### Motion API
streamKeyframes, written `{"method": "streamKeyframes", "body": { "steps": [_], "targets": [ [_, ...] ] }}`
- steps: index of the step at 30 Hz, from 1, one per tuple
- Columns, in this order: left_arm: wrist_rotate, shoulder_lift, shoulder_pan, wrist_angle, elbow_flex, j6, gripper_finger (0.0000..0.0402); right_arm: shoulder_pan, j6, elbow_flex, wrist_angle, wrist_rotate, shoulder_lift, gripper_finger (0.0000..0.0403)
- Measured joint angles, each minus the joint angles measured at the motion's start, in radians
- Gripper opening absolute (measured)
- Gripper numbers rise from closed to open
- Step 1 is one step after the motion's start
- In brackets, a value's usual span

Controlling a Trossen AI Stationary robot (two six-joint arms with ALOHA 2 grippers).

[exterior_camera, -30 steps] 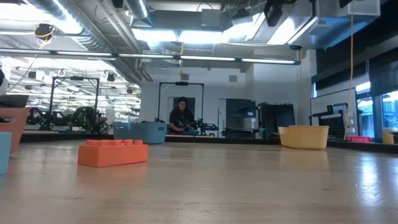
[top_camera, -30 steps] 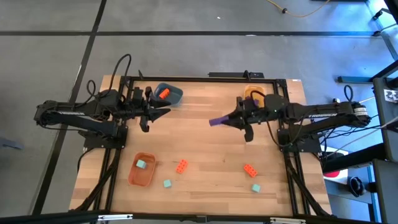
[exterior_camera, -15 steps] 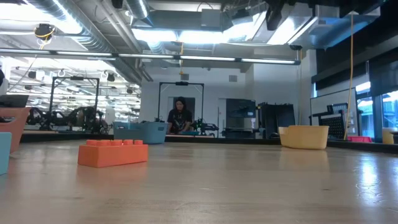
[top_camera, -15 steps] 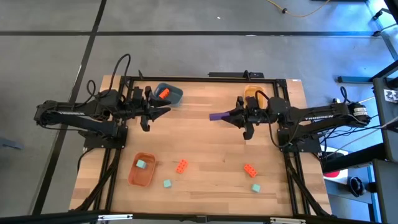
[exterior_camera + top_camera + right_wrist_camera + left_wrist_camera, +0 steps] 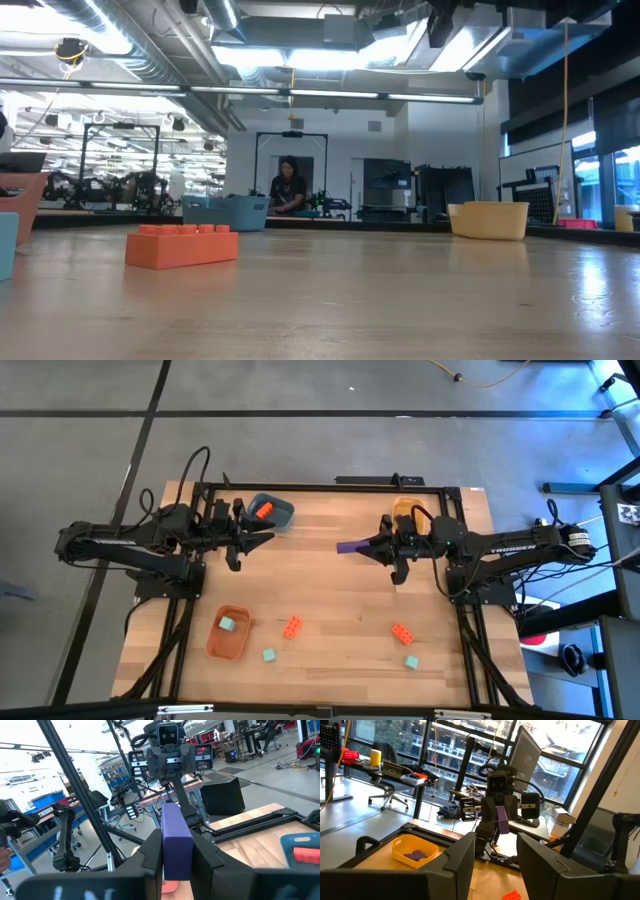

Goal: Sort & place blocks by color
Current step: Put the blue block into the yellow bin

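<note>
My right gripper (image 5: 363, 547) hovers above the table's middle, shut on a purple block (image 5: 349, 547). That block also shows in the left wrist view (image 5: 502, 819). My left gripper (image 5: 268, 540) waits open beside the dark blue bowl (image 5: 275, 510), which holds an orange-red block (image 5: 264, 510). The yellow bowl (image 5: 415, 851) holds a purple block (image 5: 415, 855). The orange bowl (image 5: 229, 635) holds a teal block (image 5: 229, 624). Two orange-red blocks (image 5: 291, 626) (image 5: 402, 632) and two teal blocks (image 5: 268, 654) (image 5: 411, 661) lie flat on the wood near the front. My right gripper pinches the purple block by its two long sides (image 5: 166, 845) between its two fingers. The fingers come about level, pointing toward the table's left, and lie along the block. The block's free end (image 5: 344, 548) sticks out past the fingertips, lifted clear of the table.
The yellow bowl (image 5: 405, 510) sits at the far edge behind the right arm. Black frame rails (image 5: 330, 486) run along the table's far edge and sides. In the low view an orange-red block (image 5: 182, 245) lies close by, and a person (image 5: 288, 187) sits far off in the room.
My right gripper has swung its fingers sideways in the first half second, moving the purple block's free end a little toward the far edge. It has stayed shut on the block and is moving now.
</note>
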Motion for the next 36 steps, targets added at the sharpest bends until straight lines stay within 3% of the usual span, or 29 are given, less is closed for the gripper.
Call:
{"method": "streamKeyframes", "body": {
  "steps": [5,12,17,20,24,36],
  "targets": [
    [0.0,0.0,0.0,0.0,0.0,0.0,0.0137,-0.027,-0.009,0.067,-0.123,0.137,0.001,0.0057],
    [0.0,0.0,0.0,0.0,0.0,0.0,0.0137,-0.265,-0.139,0.426,-1.002,0.406,0.073,0.0057],
    [-0.009,0.0,0.0,0.0,0.0,0.014,0.0137,-0.478,-0.211,0.476,-1.372,0.475,0.161,0.0057],
    [-0.031,0.0,0.0,0.0,0.0,0.016,0.0137,-0.565,-0.209,0.413,-1.399,0.473,0.194,0.0057],
    [-0.042,0.0,0.0,0.0,0.0,0.016,0.0137,-0.627,-0.207,0.295,-1.3,0.464,0.217,0.0057],
    [-0.006,0.0,0.0,0.0,0.0,0.007,0.0137,-0.695,-0.163,0.097,-1.103,0.46,0.219,0.0057]
  ]
}}
